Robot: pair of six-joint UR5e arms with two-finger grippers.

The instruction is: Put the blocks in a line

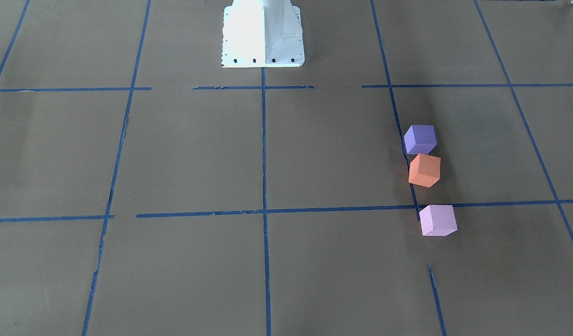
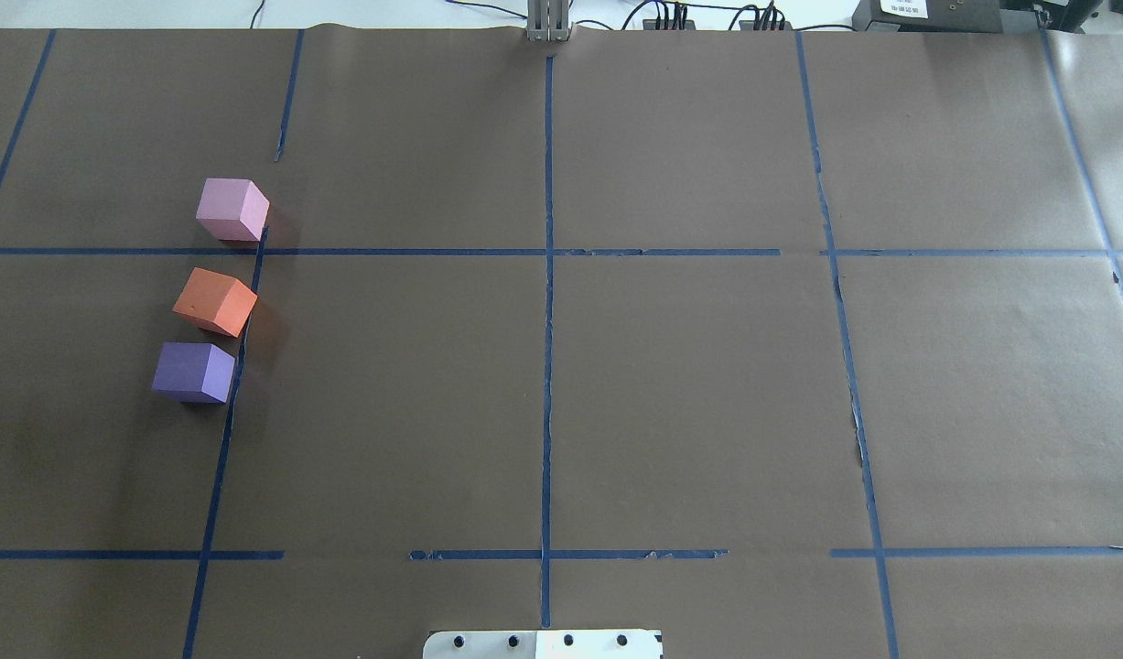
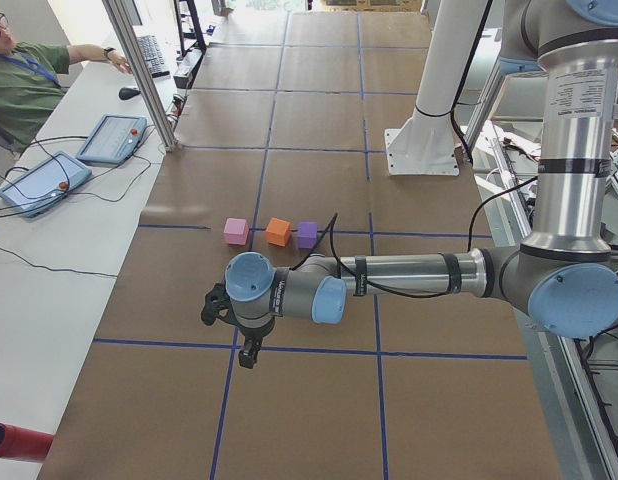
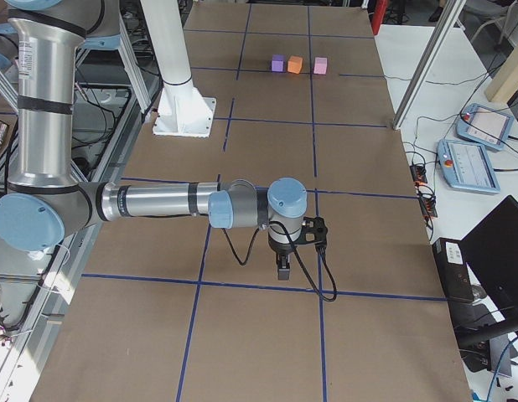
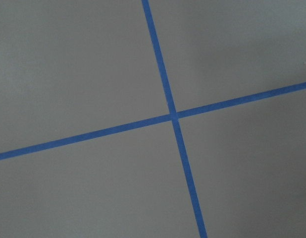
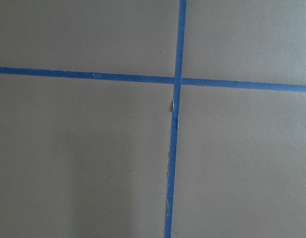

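Note:
Three blocks stand in a rough row beside a blue tape line on the robot's left half of the table. The pale pink block (image 2: 232, 210) is farthest from the robot, the orange block (image 2: 215, 301) sits in the middle, turned a little, and the violet block (image 2: 193, 372) is nearest. They also show in the front view: violet block (image 1: 420, 139), orange block (image 1: 424, 170), pink block (image 1: 437, 220). My left gripper (image 3: 247, 350) and my right gripper (image 4: 282, 270) hang over bare table far from the blocks. They show only in side views, so I cannot tell whether they are open or shut.
The white robot base (image 1: 263, 37) stands at the table's middle edge. A side bench with teach pendants (image 3: 111, 138) and a seated person (image 3: 24, 85) lies beyond the far edge. Both wrist views show only brown paper and blue tape crossings (image 5: 174, 117).

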